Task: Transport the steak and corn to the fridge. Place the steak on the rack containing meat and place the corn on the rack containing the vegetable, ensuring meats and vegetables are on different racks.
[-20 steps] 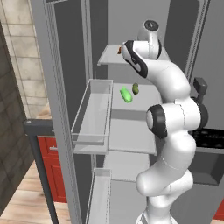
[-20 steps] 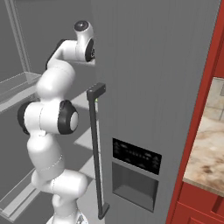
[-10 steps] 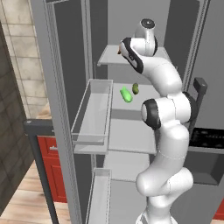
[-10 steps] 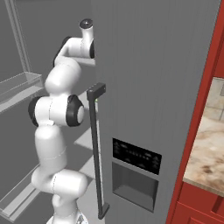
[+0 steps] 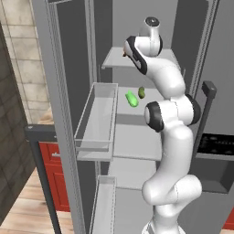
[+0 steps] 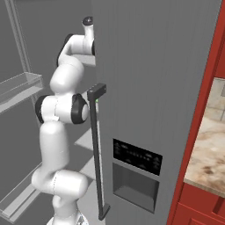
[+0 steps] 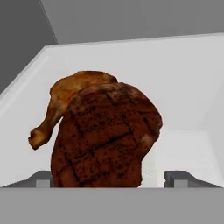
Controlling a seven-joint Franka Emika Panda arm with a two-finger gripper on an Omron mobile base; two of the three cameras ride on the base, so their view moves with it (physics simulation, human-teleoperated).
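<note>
Releasing the steak [image 7: 105, 135] onto the rack containing meat [image 7: 183, 87], beside a chicken leg [image 7: 65, 100]; the gripper [image 7: 111, 177] stands spread wide, gripping nothing; corn [image 5: 131, 98] sits below; next, withdraw straight back.

Arm raised high, elbow bent.
The gripper [image 7: 113, 177] stands with its two fingertips [image 7: 43, 178] spread wide apart.
</note>
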